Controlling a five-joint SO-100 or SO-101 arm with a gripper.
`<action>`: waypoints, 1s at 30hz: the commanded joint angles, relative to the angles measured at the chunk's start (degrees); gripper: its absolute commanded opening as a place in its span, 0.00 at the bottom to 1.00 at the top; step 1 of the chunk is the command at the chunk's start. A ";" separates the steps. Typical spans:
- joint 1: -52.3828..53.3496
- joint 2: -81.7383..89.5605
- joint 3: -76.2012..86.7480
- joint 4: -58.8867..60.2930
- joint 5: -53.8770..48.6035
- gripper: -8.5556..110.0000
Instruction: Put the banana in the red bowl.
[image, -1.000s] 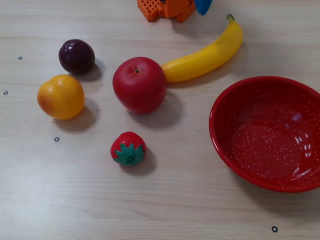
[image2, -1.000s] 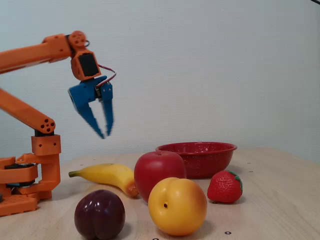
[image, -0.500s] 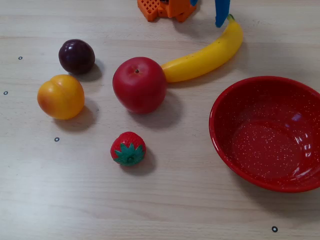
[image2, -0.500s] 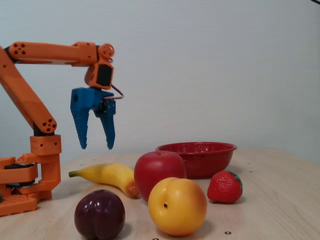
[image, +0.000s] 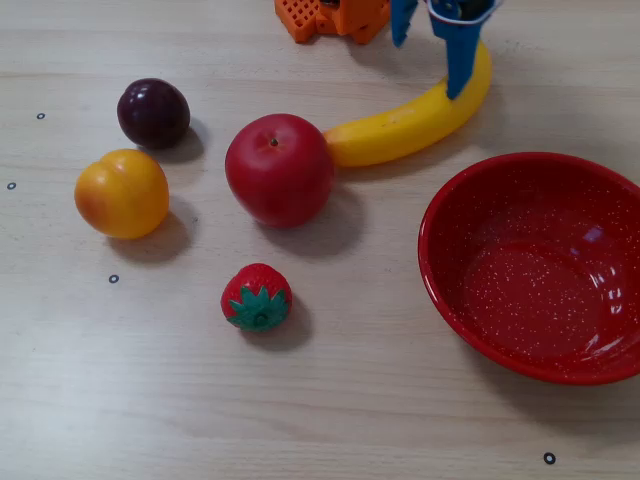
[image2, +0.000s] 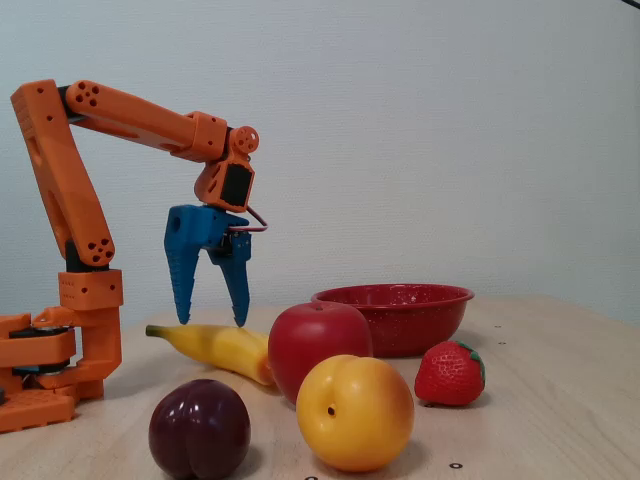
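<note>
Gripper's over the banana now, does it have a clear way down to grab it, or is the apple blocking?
Probably yes. The gripper hangs open above the banana's stem half, nothing between them. The apple touches only the far blunt end.

Yellow banana (image: 405, 128), white-speckled red bowl (image: 533, 266), blue fingers (image2: 182, 283) on an orange arm (image2: 130, 112).

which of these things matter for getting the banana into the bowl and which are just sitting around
In the job: banana, red bowl, gripper with open jaws over the banana.

Just lying about: apple, strawberry, plum, orange-yellow fruit.
</note>
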 joint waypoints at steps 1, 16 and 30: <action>1.58 0.53 -3.87 -1.67 -2.11 0.43; -0.09 -7.12 -2.29 -11.43 -3.52 0.45; -4.57 -11.43 2.81 -17.05 -1.76 0.43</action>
